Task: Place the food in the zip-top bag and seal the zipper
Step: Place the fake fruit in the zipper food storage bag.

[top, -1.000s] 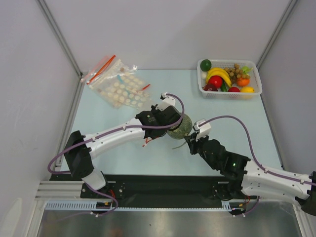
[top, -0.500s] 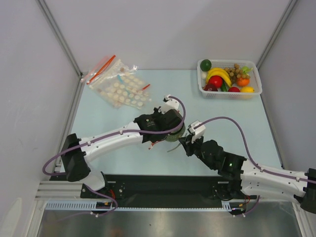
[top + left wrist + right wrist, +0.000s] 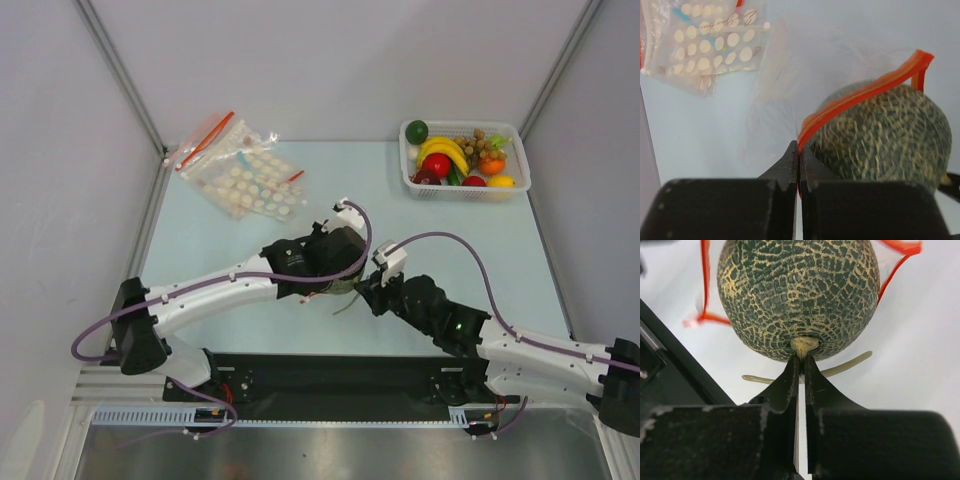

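Note:
A rough grey-green ball [image 3: 800, 295] with a pale T-shaped stem [image 3: 804, 345] sits in the mouth of the clear zip-top bag [image 3: 805, 60]. The red zipper [image 3: 865, 92] arches over the ball's top. My left gripper [image 3: 799, 150] is shut on one end of that red strip. My right gripper [image 3: 801, 360] is shut on the ball's stem. From above, the left wrist [image 3: 320, 255] covers most of the ball [image 3: 345, 284]. The right gripper [image 3: 365, 293] meets it from the right. More food, a shiny red fruit [image 3: 436, 165] and a dark green ball [image 3: 417, 131], lies in the basket.
A white basket [image 3: 512, 150] at the back right holds bananas, grapes and other toy produce. Clear bags with pale discs [image 3: 245, 175] lie at the back left. Grey walls close in the table on three sides.
Both grippers have come a little closer together, bringing the bag and ball with them. The ball now lies more hidden under the left wrist.

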Robot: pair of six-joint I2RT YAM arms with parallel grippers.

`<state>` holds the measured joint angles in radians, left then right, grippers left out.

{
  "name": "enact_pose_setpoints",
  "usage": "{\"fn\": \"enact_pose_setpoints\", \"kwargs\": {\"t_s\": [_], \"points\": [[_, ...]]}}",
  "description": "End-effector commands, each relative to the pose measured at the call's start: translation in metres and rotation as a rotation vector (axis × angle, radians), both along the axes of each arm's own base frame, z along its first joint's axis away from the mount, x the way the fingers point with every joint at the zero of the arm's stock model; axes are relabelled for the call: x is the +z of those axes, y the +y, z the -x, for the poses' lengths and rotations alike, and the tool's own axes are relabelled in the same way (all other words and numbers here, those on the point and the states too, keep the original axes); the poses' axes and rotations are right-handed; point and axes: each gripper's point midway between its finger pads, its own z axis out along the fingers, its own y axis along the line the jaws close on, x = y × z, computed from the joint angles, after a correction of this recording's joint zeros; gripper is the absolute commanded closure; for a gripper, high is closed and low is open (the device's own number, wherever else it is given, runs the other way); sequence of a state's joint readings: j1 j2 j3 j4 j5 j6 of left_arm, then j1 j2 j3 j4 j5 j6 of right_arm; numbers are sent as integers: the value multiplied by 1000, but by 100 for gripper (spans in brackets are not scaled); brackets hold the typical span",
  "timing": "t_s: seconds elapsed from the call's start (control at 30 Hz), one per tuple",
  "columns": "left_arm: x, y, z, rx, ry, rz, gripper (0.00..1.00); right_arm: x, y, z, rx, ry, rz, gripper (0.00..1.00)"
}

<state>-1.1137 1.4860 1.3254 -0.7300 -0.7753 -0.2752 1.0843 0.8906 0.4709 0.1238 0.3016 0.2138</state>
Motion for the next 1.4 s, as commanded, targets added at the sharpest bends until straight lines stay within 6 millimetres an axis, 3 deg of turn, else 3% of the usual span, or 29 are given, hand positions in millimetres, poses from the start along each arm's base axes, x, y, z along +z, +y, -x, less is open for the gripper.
{"fn": "enact_pose_setpoints", "kwargs": {"t_s": [0.0, 0.1, 0.47, 0.83, 1.03, 1.37], "points": [[17, -15, 3, -65, -46, 50, 100, 35, 6, -1, 74, 19, -193, 100], [15, -25, 7, -112, -33, 70, 100, 37, 1, -3, 117, 66, -251, 100], [4, -46, 6, -188, -78, 1, 100, 33, 11, 2, 211, 172, -274, 100], [-17, -56, -7, -167, -137, -52, 100, 6, 7, -11, 235, 419, -311, 100], [-27, -69, -6, -191, -130, -53, 100, -7, -9, -26, 150, 498, -341, 100], [-38, -105, 22, -354, -70, -29, 100, -9, -37, -43, 65, 544, -463, 98]]}}
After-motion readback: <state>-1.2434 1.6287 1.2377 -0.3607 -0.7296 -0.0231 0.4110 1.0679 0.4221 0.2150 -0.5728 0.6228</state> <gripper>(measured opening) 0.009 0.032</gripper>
